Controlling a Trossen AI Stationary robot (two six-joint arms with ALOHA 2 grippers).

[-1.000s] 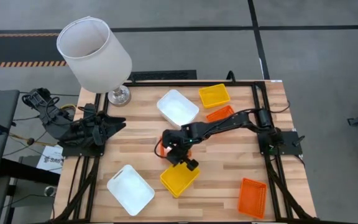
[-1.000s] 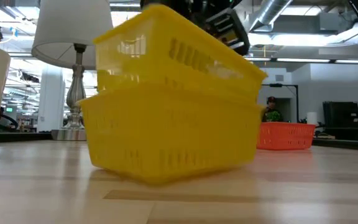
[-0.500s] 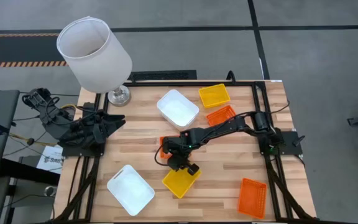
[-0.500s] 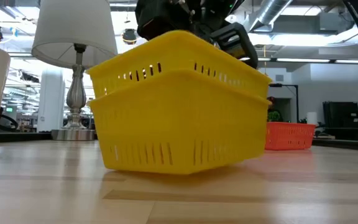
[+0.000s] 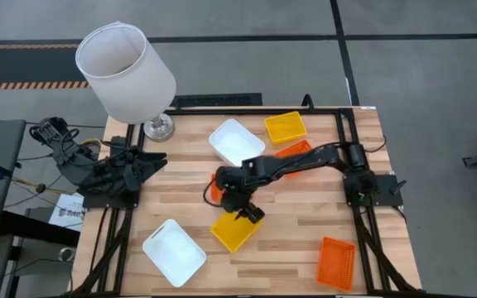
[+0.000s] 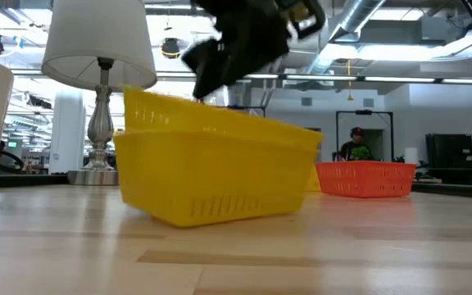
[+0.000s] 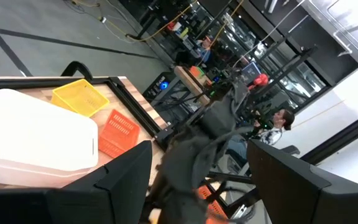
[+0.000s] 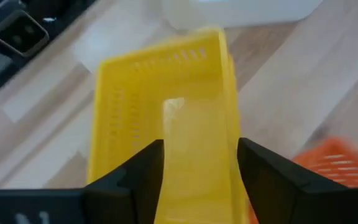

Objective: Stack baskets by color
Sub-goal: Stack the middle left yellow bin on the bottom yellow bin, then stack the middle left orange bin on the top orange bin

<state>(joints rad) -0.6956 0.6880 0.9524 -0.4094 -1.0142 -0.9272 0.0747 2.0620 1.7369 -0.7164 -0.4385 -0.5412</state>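
Two yellow baskets (image 5: pixel 232 232) sit nested, one inside the other, on the table's near middle; in the low view the yellow baskets (image 6: pixel 220 176) rest on the wood with the inner one's rim slightly tilted. My right gripper (image 5: pixel 245 213) hovers open just above their far rim; in its wrist view the right gripper (image 8: pixel 201 146) has its fingers spread above the yellow baskets (image 8: pixel 160 106). A third yellow basket (image 5: pixel 285 127) stands alone at the far right. My left gripper (image 5: pixel 151 164) waits open at the table's left edge.
A white basket (image 5: pixel 237 141) lies far of centre and another white basket (image 5: pixel 174 252) near left. One orange basket (image 5: pixel 295 151) lies beside the right arm, one (image 5: pixel 336 262) near right, and one (image 5: pixel 214 190) shows partly under the arm. A lamp (image 5: pixel 125 70) stands far left.
My right gripper has opened and let go of the upper yellow basket, which has dropped from a tilted perch down into the lower yellow basket. The gripper has then risen clear of the rim, and the nested pair has shifted a little on the table.
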